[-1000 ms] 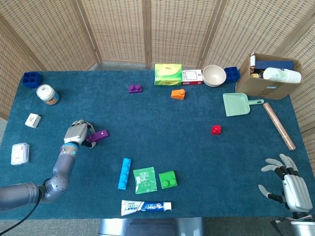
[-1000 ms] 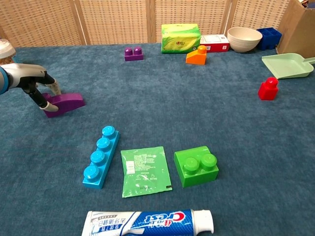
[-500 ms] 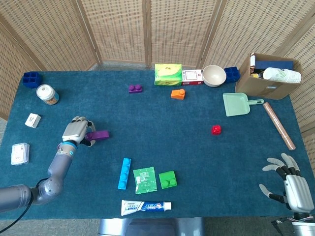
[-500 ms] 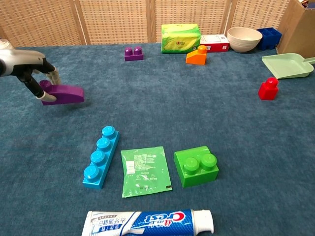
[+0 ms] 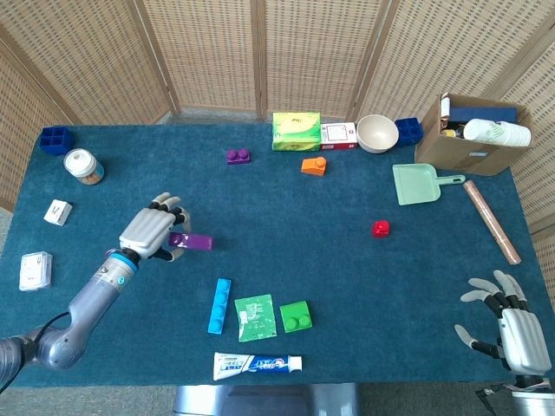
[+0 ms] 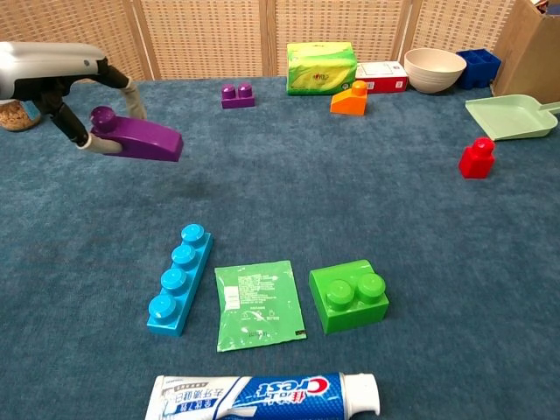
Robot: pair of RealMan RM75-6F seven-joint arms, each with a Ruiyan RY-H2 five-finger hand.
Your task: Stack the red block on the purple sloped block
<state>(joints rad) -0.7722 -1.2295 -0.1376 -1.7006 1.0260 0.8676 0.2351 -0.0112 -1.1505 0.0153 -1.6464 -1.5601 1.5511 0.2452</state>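
Moved: left hand (image 5: 149, 234) now lifts purple sloped block (image 6: 140, 137) off table, pinching it | right hand (image 5: 512, 325) fingers spread, holding nothing | red block (image 5: 381, 229) mid-table | cardboard box (image 5: 468, 149) holds cups (image 5: 498, 132)

a: what's sitting on the desk (image 5: 286, 208)?
b: near its front edge a toothpaste tube (image 6: 262, 398) is lying, with a green packet (image 6: 259, 304) lying between a blue bar block (image 6: 179, 278) and a green block (image 6: 348, 295).
a: further back?
b: a red block (image 6: 476, 157) is standing near a green dustpan (image 5: 414, 183).
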